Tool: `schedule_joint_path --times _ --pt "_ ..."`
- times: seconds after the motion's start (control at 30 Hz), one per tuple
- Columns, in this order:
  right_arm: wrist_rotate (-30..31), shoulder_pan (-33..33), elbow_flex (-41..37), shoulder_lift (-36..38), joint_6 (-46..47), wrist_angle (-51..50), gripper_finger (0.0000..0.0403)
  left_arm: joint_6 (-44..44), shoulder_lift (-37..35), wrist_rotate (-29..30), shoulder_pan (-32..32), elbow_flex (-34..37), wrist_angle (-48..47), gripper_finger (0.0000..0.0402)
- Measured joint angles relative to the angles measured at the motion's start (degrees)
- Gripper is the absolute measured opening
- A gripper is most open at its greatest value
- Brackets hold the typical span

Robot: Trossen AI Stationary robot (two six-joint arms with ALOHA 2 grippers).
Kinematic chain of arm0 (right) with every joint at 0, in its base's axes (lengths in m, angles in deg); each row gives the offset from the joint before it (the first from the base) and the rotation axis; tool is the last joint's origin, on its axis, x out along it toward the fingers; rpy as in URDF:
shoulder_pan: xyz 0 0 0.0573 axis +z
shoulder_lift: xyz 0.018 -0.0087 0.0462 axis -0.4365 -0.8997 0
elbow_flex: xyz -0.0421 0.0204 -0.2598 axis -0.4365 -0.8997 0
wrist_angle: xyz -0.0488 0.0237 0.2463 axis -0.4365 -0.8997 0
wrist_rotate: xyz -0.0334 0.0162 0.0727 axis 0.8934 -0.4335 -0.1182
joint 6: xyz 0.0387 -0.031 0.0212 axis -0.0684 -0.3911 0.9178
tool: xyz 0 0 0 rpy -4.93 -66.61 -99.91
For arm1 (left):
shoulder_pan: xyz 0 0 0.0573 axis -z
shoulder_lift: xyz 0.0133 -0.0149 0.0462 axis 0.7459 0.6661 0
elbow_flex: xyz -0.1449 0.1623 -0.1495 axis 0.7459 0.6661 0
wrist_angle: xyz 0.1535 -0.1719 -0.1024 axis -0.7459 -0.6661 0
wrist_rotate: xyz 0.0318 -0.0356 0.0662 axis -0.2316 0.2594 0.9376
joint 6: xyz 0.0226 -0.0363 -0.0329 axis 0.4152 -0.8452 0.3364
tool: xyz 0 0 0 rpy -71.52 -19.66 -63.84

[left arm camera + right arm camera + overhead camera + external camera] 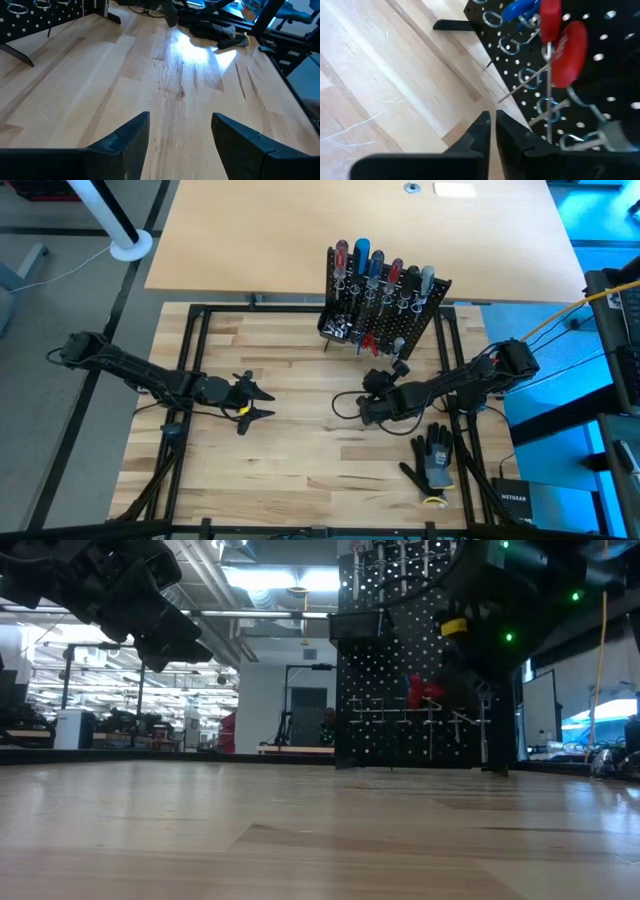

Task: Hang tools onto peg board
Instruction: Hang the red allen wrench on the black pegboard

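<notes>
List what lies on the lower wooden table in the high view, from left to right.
Left end effector → right end effector → glove. The peg board stands farther back, overlapping these sideways, so it is left out.

Landmark: peg board (385, 305), standing at the far edge, in the right half of the wooden table (300, 460). Wide bare table in front of the board and off to its left side, open passage there. Board face crowded with tools (375, 270) and wire rings, little gap between handles. Right gripper (368, 408) and its arm sit just in front of the board's right half, blocking that approach. Glove (433, 458) lies further front-right of the board. Left gripper (262, 402) hangs well left of the board, over bare wood.
</notes>
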Motion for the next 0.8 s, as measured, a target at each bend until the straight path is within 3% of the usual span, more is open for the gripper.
schedule_joint_path --times 0.2,0.4,0.5,0.63,0.8 --pt "-0.66 1.64 4.2 2.94 -0.76 -5.03 0.0087 -0.17 0.0 0.0 0.04 0.0 0.09 0.0203" --pt "-0.85 0.98 7.06 3.76 -15.46 -2.7 0.0143 -0.03 0.0 0.02 0.04 0.0 0.31 0.0203" --pt "-0.22 -0.32 7.11 3.76 -22.59 0.49 0.0153 -0.05 0.02 0.01 0.04 0.0 0.31 0.0203" --pt "4.35 -2.84 7.11 3.76 -23.26 0.58 0.0152 -0.19 0.02 0.02 0.04 0.0 0.04 0.0203" --pt "2.35 -7.48 7.11 3.76 -24.77 1.8 0.0147 -0.01 0.02 0.0 0.04 0.0 0.04 0.0203"
